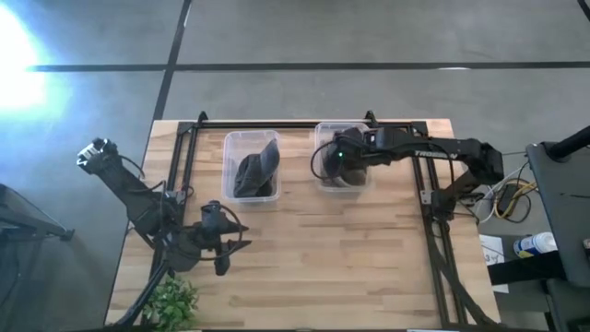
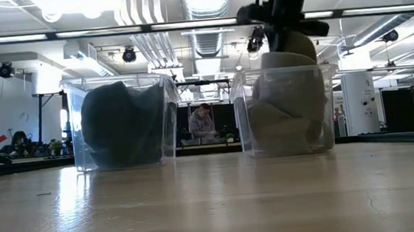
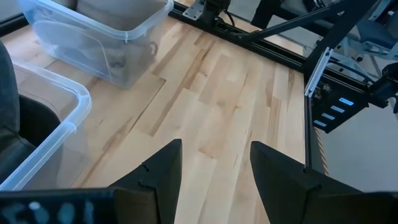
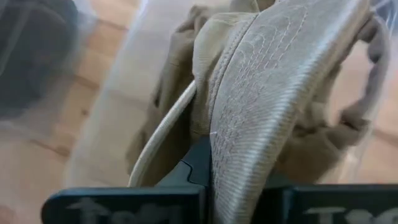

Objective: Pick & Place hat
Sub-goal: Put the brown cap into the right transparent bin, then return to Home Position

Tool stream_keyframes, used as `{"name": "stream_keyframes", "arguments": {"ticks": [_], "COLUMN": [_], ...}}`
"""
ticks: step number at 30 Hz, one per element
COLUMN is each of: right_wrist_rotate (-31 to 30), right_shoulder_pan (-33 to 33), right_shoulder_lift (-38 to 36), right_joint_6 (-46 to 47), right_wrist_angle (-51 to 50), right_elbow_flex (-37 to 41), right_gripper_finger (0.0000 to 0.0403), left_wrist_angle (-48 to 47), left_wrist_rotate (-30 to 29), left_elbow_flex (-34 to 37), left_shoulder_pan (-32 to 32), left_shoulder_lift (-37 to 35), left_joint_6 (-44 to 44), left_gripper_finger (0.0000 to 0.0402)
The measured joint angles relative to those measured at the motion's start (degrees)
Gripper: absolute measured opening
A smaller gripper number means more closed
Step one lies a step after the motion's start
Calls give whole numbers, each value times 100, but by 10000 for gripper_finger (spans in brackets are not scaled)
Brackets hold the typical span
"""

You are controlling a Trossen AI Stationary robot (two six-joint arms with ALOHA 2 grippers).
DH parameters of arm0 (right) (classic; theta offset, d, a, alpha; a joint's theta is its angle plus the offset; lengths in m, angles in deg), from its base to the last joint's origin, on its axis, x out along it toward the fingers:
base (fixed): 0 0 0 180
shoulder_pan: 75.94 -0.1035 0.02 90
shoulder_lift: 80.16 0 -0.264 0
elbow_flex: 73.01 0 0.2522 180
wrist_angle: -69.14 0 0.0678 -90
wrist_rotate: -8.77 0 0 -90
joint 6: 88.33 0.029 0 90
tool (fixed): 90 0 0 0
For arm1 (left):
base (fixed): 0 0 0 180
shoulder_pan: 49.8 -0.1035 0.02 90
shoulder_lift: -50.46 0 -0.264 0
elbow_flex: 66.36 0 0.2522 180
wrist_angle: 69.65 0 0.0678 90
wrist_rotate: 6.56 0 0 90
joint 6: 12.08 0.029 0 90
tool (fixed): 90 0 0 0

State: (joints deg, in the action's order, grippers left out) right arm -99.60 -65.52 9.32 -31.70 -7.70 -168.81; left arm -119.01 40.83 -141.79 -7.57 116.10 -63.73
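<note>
Overhead, the desk point(image 1: 304, 249) carries two clear bins along its far edge: the left bin point(image 1: 251, 167) holds dark hats, the right bin point(image 1: 343, 159) tan ones. Above the latter, the right gripper point(image 1: 339, 159) pinches a tan hat point(image 4: 273, 93) by its brim. Near the front-left corner, the left gripper point(image 1: 221, 265) waits, fingers spread.

We see a table point(image 1: 323, 249) of pale wooden planks with visible grain and a light sheen where the ceiling lights reflect in the low view. Both bins are clear, glossy plastic: the left bin point(image 1: 251, 167) holds dark, matt cloth point(image 1: 255, 173), and the right bin point(image 1: 342, 157) holds tan cloth. The tan hat point(image 4: 273, 93) in the right gripper point(image 4: 208, 163) is woven fabric with a fine ribbed texture and rows of stitching across its brim. The left gripper point(image 3: 214, 168) has matt black fingers. The frame rails point(image 1: 433, 221) look like dark metal.
</note>
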Motion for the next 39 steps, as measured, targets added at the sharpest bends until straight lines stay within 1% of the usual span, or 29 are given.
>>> {"name": "stream_keyframes", "arguments": {"ticks": [2,5,8,11,17,20,23,28,30,33,37,39], "right_wrist_rotate": [243,436,638,646,513,488,488,480,459,299,272,82], "right_shoulder_pan": [86,118,90,-19,-203,-267,-296,-345,-486,-834,-1421,-1773], "right_shoulder_lift": [41,94,103,97,-53,-146,-239,-255,-319,-554,-990,-1199], "right_joint_6": [4,-3,-8,-3,-197,-279,-281,-281,-433,-866,-1469,-1598], "right_wrist_angle": [-7,82,244,426,473,315,50,-192,-34,508,1301,1578], "right_elbow_flex": [157,453,650,697,226,-75,-283,-326,-326,-328,-332,-325], "right_gripper_finger": [13,17,33,58,112,135,152,168,173,176,173,172], "left_wrist_angle": [0,4,25,72,169,168,180,165,170,167,195,311], "left_wrist_rotate": [0,-2,-3,-4,-4,-5,-25,-100,-100,-30,253,427], "left_elbow_flex": [0,0,0,0,-3,-54,-116,-214,-308,-475,-599,-542], "left_shoulder_pan": [2,1,1,1,1,1,1,1,1,1,1,-14], "left_shoulder_lift": [0,0,0,0,-71,-182,-377,-747,-927,-1207,-1573,-1759], "left_joint_6": [-5,-18,-55,-57,-92,-25,171,418,551,818,1337,1631], "left_gripper_finger": [184,184,184,184,184,184,184,184,184,184,184,184]}}
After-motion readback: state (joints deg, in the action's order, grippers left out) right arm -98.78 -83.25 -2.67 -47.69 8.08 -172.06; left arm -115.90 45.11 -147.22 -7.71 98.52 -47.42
